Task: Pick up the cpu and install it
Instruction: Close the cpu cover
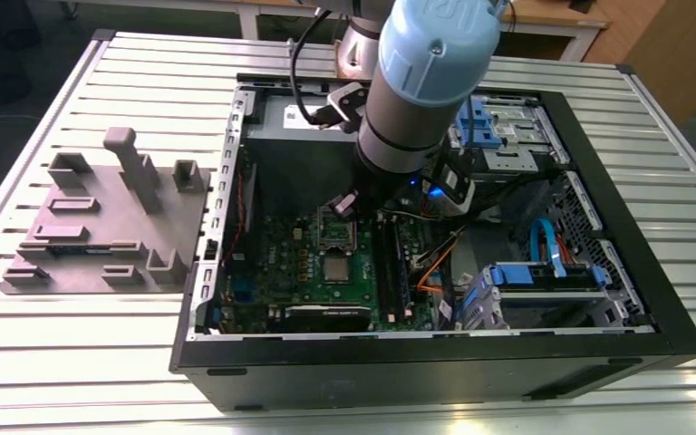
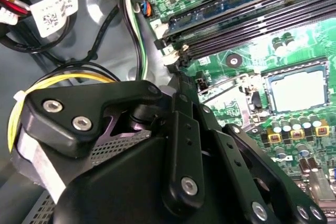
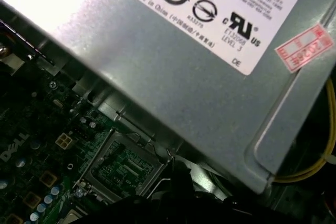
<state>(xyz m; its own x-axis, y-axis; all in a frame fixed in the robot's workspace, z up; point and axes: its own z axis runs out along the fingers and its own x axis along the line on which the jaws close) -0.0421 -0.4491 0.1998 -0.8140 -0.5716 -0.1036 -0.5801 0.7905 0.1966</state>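
Observation:
The cpu (image 1: 338, 269) is a pale silver square lying flat in its dark socket on the green motherboard (image 1: 269, 272) inside the open computer case. In the second wrist view the cpu (image 2: 296, 90) sits bright inside the socket's frame. My gripper (image 1: 347, 205) hangs just above the board beside the socket, on the side nearest the grey power-supply box. Its black links in the second wrist view run together to a narrow tip, the gripper (image 2: 177, 74) shut with nothing in it. The socket's metal lid (image 3: 123, 166) stands open, close to the gripper (image 3: 177, 176).
The power-supply box (image 3: 173, 77) stands right behind the socket. Black memory slots (image 2: 247, 24) run alongside it, with yellow and black cables (image 2: 63, 80) near the gripper. The case wall (image 1: 209, 263) rings the board. A grey fixture plate (image 1: 94, 227) lies on the table at the exterior view's left.

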